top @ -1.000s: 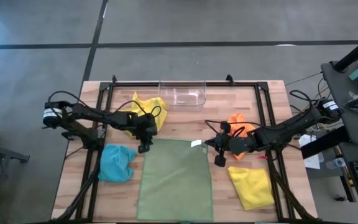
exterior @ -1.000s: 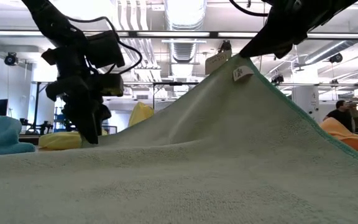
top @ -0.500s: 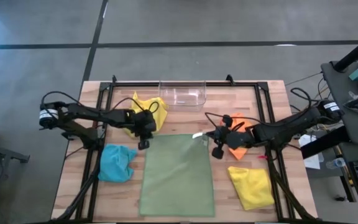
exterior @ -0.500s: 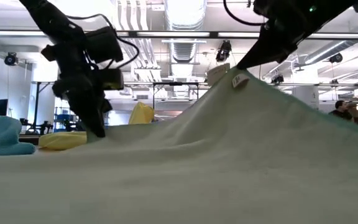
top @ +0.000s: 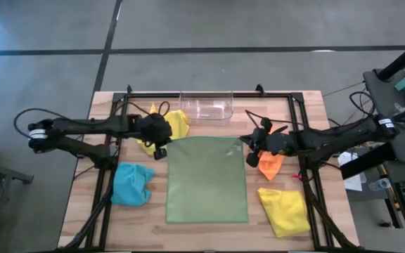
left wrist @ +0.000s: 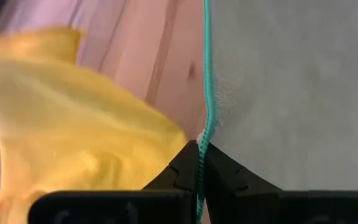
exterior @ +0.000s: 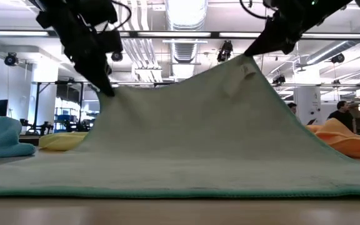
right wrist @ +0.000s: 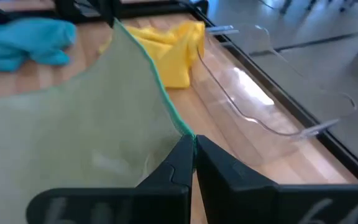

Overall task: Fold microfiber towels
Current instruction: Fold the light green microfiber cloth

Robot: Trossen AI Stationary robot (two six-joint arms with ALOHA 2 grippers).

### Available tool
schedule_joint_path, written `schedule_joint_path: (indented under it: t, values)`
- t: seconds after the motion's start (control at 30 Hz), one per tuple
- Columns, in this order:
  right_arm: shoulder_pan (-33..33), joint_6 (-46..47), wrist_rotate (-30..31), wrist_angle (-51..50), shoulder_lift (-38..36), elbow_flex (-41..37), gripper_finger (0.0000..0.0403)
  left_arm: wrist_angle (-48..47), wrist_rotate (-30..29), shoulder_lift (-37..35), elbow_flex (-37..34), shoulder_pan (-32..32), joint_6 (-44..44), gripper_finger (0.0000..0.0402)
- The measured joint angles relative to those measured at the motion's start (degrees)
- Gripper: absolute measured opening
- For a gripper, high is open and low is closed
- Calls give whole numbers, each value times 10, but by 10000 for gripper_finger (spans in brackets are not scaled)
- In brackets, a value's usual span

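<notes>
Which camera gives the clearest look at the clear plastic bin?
The high view: the clear plastic bin shows whole at the table's far edge, beyond the pale green towel. The right wrist view shows its near wall. The low and left wrist views don't show it.

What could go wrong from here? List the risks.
1. Both grippers, left and right, pinch only the very edge of the green towel at its far corners; a corner could slip out mid-fold.
2. The yellow towel lies right beside the left corner and could get dragged along.
3. The orange towel sits under the right arm and could be swept aside.
</notes>
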Motion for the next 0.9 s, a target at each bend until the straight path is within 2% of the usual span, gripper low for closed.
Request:
schedule_joint_path:
  t: [0.3,0.57,0.9]
  values:
    - [61,5,-4,0,3,0,8,-1,-3,-28,3,-85,-7,0]
    - [138,-23,92,-1,30,0,8,-19,-74,-27,5,-170,-38,0]
    - [223,-1,113,0,53,0,8,-24,-131,-19,5,-289,-114,0]
